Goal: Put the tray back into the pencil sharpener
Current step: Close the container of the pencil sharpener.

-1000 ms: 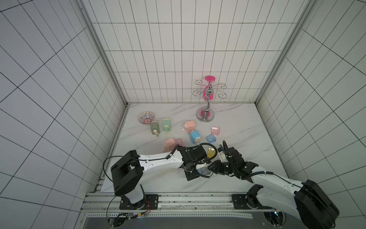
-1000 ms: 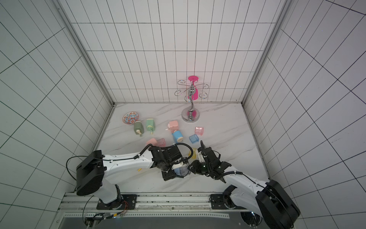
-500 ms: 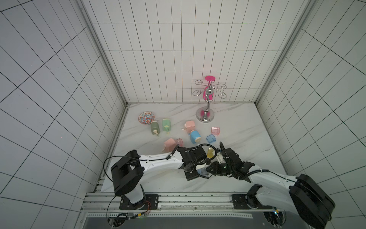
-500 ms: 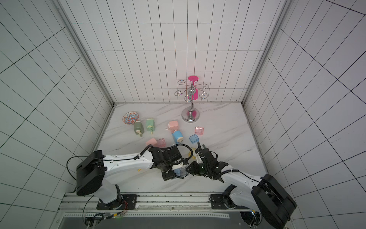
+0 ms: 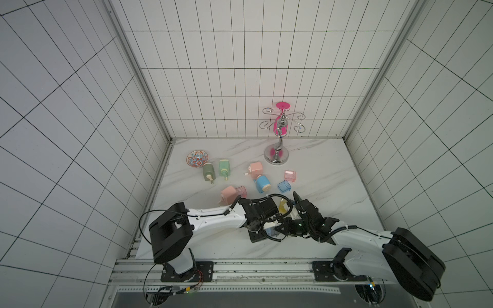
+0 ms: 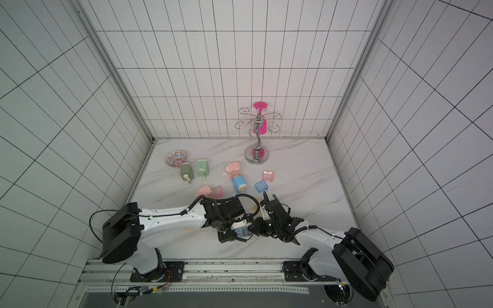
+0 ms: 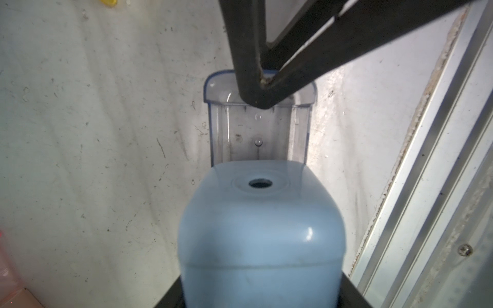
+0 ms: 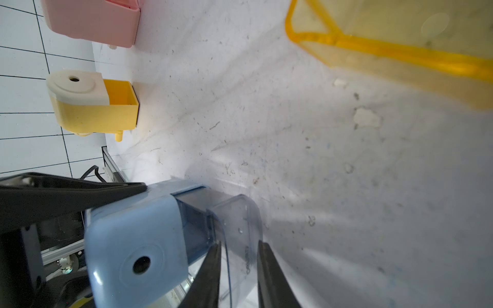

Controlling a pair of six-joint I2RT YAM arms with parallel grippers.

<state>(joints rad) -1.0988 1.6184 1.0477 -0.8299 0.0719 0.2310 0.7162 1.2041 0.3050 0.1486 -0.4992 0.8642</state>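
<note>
A light-blue pencil sharpener (image 7: 261, 234) lies low over the marble near the table's front edge, with my left gripper (image 7: 261, 296) shut on its body. A clear blue-tinted tray (image 8: 240, 221) sticks partway out of the sharpener's open end. My right gripper (image 8: 238, 256) is shut on the tray's outer end wall, one finger inside and one outside. In both top views the two grippers (image 5: 266, 226) (image 6: 253, 228) meet tip to tip, and the sharpener (image 6: 241, 230) shows only as a small blue patch between them.
A yellow tray (image 8: 400, 48) lies just behind my right gripper. A yellow sharpener (image 8: 90, 106) and a pink one (image 8: 93, 21) lie to the left. Farther back are more sharpeners (image 5: 262, 184), loose trays (image 5: 284, 186), a patterned dish (image 5: 197, 159) and a chrome stand (image 5: 277, 154). The front rail (image 7: 426, 186) is close.
My right gripper has moved left toward the left gripper with the tray, closing the gap to the sharpener. The left arm has stayed almost in place.
</note>
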